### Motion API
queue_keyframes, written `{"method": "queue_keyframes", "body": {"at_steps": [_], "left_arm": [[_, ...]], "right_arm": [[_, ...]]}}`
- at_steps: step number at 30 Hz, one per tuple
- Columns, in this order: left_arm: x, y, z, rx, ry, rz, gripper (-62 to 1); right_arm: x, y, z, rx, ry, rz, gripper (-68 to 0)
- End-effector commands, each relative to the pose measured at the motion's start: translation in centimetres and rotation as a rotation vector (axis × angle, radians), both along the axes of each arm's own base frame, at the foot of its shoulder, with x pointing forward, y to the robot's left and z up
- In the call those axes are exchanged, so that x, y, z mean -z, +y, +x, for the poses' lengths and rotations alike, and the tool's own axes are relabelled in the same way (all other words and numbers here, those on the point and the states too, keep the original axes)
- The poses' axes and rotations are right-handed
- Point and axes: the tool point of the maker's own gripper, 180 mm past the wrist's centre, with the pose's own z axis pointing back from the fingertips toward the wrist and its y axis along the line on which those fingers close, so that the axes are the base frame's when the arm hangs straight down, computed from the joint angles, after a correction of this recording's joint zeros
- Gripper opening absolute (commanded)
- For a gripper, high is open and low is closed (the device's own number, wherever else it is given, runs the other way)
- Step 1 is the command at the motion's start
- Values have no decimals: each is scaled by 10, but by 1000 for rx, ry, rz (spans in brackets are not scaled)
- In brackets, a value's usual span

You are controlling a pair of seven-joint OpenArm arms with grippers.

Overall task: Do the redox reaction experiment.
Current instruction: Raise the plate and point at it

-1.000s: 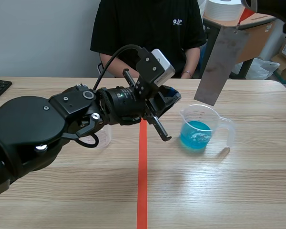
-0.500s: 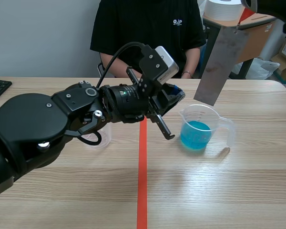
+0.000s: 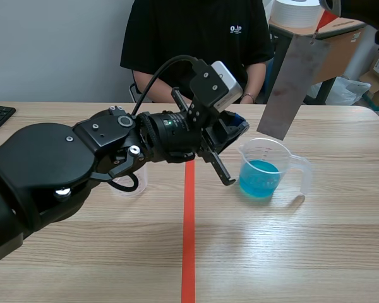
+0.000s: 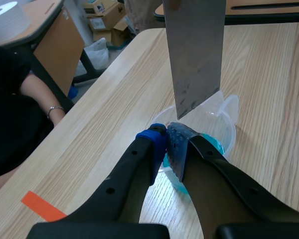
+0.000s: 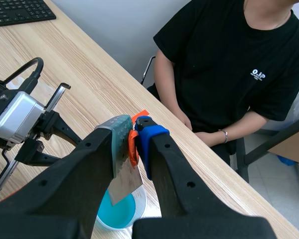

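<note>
Toward the beaker the left gripper, pressed together, is edged; the stiff, slick plate is judged best pinched at its top, as by the right gripper.

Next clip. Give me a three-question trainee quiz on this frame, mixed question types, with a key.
1. True or false: the metal strip is dipped into the liquid.
2. Which hand grips the strip? A) left B) right C) neither
3. Fill in: the liquid in the measuring cup is ____.
Key: 1 false, it hangs above the cup; 2 B, the right hand; 3 blue.
</note>
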Motion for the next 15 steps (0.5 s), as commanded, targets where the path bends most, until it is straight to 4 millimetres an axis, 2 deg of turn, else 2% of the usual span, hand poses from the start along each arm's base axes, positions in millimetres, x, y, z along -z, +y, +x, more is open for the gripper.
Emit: {"method": "queue_keyframes", "body": {"at_steps": [1, 10, 15], "left_arm": [[-15, -6, 3, 7, -28, -31, -560], [-15, -6, 3, 7, -28, -31, -560], [-12, 3, 5, -2, -24, -28, -560]], "right_arm": [[-14, 1, -2, -12, -48, 1, -658], [-14, 1, -2, -12, -47, 1, -658], [-14, 1, -2, -12, -48, 1, -658]]}}
